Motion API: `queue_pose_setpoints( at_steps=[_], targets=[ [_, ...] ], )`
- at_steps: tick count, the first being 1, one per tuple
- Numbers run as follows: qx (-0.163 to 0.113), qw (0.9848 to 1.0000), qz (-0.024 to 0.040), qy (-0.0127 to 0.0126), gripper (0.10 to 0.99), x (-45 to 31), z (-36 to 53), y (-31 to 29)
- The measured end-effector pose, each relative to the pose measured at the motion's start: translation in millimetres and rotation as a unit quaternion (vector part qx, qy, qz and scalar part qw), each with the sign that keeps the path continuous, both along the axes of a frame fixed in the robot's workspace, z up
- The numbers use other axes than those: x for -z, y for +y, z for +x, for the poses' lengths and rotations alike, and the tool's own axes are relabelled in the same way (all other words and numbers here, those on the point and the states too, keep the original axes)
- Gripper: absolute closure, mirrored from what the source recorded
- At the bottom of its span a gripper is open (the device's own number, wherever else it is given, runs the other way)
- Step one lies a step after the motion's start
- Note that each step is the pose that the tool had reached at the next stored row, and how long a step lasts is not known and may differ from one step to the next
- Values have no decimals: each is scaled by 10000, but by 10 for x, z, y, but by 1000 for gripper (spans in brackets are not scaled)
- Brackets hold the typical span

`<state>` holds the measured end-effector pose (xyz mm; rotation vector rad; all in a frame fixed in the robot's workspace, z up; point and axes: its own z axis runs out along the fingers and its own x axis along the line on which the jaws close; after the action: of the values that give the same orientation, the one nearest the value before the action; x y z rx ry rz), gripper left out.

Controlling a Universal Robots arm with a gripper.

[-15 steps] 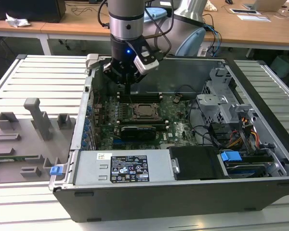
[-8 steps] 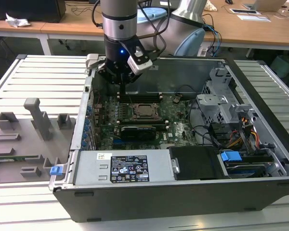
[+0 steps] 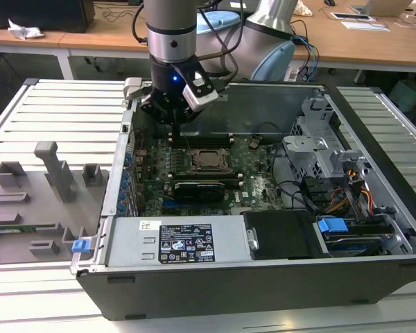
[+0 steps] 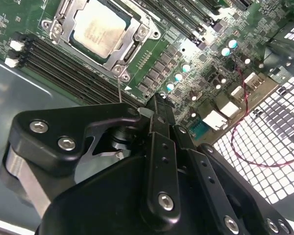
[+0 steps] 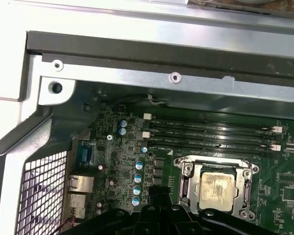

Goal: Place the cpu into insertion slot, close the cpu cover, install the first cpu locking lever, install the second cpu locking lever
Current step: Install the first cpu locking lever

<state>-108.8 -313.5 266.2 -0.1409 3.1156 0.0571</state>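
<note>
Gripper (image 4: pixel 156 102) clenched on nothing, over the motherboard (image 4: pixel 196 46).
Cpu (image 4: pixel 97 29) lies seated under the closed cpu cover (image 4: pixel 135 38), beside the memory slots (image 4: pixel 63 68).

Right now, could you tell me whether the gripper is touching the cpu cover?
Apart. In the second wrist view, green board shows between the gripper and the cpu cover.
</note>
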Motion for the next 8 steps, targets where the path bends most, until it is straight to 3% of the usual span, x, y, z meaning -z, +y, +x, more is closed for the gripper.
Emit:
queue_pose_setpoints(
  at_steps=[8],
  targets=[
    [0,10000,1,-1,980,14,0,1]
  ],
)
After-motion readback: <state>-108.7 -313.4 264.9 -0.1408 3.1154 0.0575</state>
